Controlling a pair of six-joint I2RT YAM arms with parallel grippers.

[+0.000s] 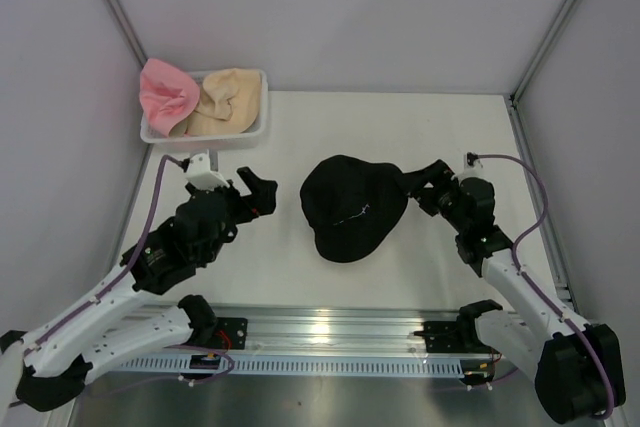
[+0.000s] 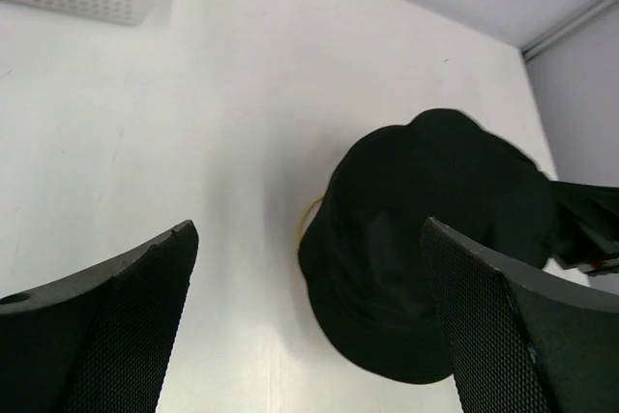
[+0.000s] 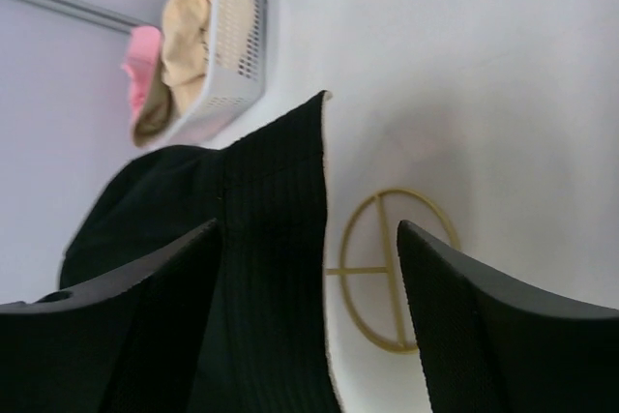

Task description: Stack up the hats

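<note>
A black hat (image 1: pixel 352 209) lies crown up in the middle of the table. My right gripper (image 1: pixel 420 185) is at its right edge, jaws open, with the upturned black brim (image 3: pixel 280 239) standing between the fingers against the left one; a gap shows beside the right finger (image 3: pixel 484 336). My left gripper (image 1: pixel 258 195) hovers open a short way left of the hat, nothing between its fingers. In the left wrist view the left gripper (image 2: pixel 308 229) faces the black hat (image 2: pixel 435 239). A pink hat (image 1: pixel 165 95) and a beige hat (image 1: pixel 228 99) lie in the basket.
The white mesh basket (image 1: pixel 215 137) stands at the back left corner, also seen as the basket (image 3: pixel 232 55) in the right wrist view. A yellow circle mark (image 3: pixel 387 268) is on the table beside the black hat. A metal rail (image 1: pixel 330 332) runs along the near edge; walls close the sides.
</note>
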